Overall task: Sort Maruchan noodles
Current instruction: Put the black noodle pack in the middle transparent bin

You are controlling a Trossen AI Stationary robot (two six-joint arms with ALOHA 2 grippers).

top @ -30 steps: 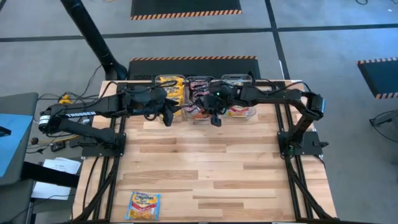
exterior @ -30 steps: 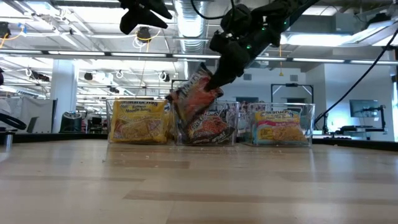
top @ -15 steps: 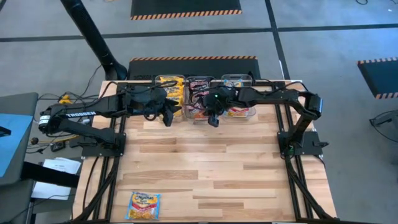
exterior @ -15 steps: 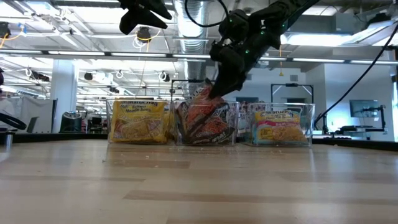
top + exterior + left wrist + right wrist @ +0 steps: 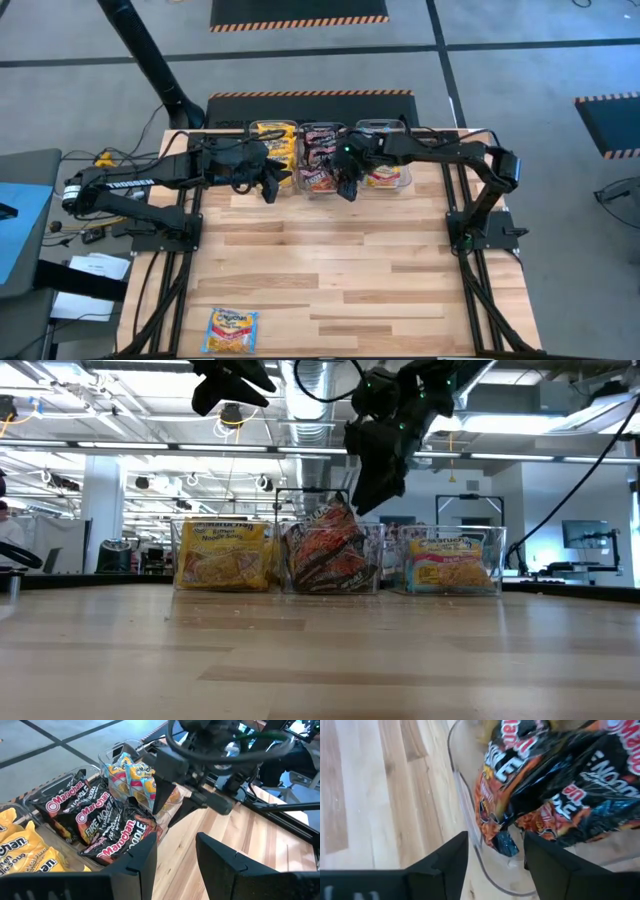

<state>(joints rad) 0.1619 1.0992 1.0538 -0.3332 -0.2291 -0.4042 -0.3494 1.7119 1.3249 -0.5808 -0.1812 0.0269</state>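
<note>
Three clear bins stand in a row at the table's far edge. They hold yellow Maruchan noodles (image 5: pixel 272 140), dark ones (image 5: pixel 320 155) and light blue-orange ones (image 5: pixel 387 172). My right gripper (image 5: pixel 495 865) hangs open just above the middle bin's (image 5: pixel 330 575) near side. A dark packet's (image 5: pixel 545 785) corner lies between its fingers, untouched. That packet (image 5: pixel 328 545) lies tilted on the other dark packets, one corner above the rim. My left gripper (image 5: pixel 175 860) waits open in the air in front of the yellow bin (image 5: pixel 222 555). One light blue-orange packet (image 5: pixel 230 330) lies flat at the near left.
The bins' thin clear walls (image 5: pixel 465 805) stand right under my right gripper's fingers. My two grippers hang close together at the far edge (image 5: pixel 305 188). Bare wood (image 5: pixel 330 260) fills the table's middle and near right.
My right gripper has lowered the dark packet from a tilt over the middle bin's near wall into that bin. It then opened, let go and tipped to point more steeply down. The packet now rests in the bin on the other dark packets.
</note>
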